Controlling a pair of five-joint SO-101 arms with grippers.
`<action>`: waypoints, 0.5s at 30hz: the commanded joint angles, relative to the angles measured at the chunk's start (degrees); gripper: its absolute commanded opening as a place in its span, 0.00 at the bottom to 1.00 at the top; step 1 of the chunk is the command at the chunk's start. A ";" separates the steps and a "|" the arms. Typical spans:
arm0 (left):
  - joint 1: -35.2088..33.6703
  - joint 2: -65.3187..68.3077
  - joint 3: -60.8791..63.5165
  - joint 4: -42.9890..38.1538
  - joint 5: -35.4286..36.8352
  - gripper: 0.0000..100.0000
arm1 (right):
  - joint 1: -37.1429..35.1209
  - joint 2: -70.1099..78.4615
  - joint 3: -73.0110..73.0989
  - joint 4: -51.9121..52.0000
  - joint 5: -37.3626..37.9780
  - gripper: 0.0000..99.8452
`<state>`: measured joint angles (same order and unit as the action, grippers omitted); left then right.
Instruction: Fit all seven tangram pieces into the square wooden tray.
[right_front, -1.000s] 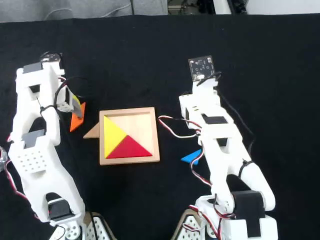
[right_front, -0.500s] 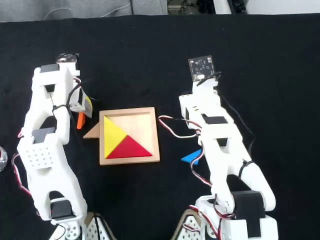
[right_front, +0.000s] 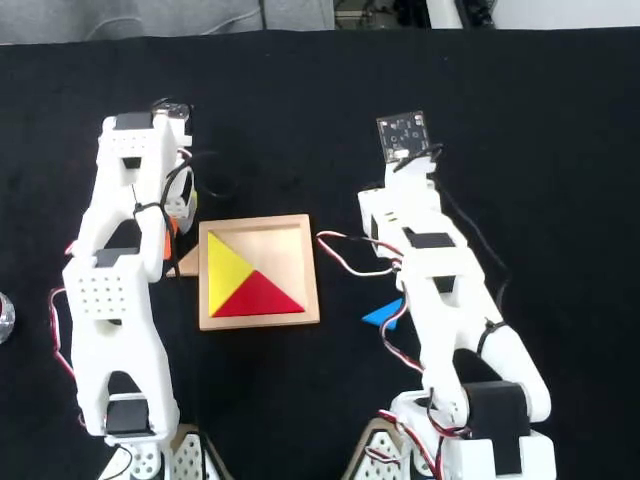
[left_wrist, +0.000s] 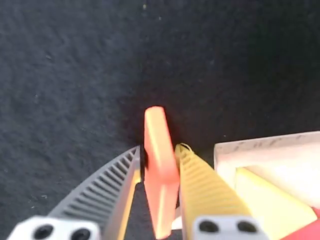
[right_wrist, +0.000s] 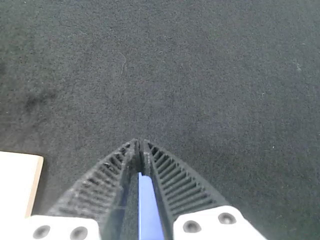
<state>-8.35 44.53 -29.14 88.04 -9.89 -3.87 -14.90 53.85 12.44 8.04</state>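
The square wooden tray (right_front: 258, 322) lies at the table's middle with a yellow triangle (right_front: 226, 268) and a red triangle (right_front: 260, 297) in it. My left gripper (right_front: 177, 217) hangs just off the tray's far left corner, shut on an orange piece (left_wrist: 155, 125) that stands on edge between its fingers. In the left wrist view the tray's corner (left_wrist: 260, 149) and the yellow triangle (left_wrist: 265, 200) lie close beside that gripper (left_wrist: 159, 148). A blue piece (right_front: 383, 315) lies partly under the right arm. My right gripper (right_wrist: 136, 144) is shut over bare black cloth, with a blue strip (right_wrist: 145, 205) showing behind its tips.
A tan piece (right_front: 185, 266) lies against the tray's left edge, under the left arm. The right arm (right_front: 430, 260) and its cables (right_front: 345, 255) sit just right of the tray. A shiny round object (right_front: 4, 316) is at the left edge.
My left arm has swung right toward the tray, carrying the orange piece with it. The right arm and the blue piece have stayed put.
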 joint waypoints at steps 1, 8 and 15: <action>1.54 -0.70 -5.58 3.96 -0.18 0.12 | -0.62 -2.68 -0.22 -1.05 0.00 0.01; 0.84 -0.70 -10.77 10.55 -0.18 0.22 | -0.62 -2.68 -0.22 -1.05 0.00 0.01; -1.63 -0.70 -12.62 11.87 -3.96 0.23 | -0.70 -2.68 -0.22 -0.97 2.02 0.01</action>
<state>-8.35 44.62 -38.73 99.12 -10.86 -3.87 -14.90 53.85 12.44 8.31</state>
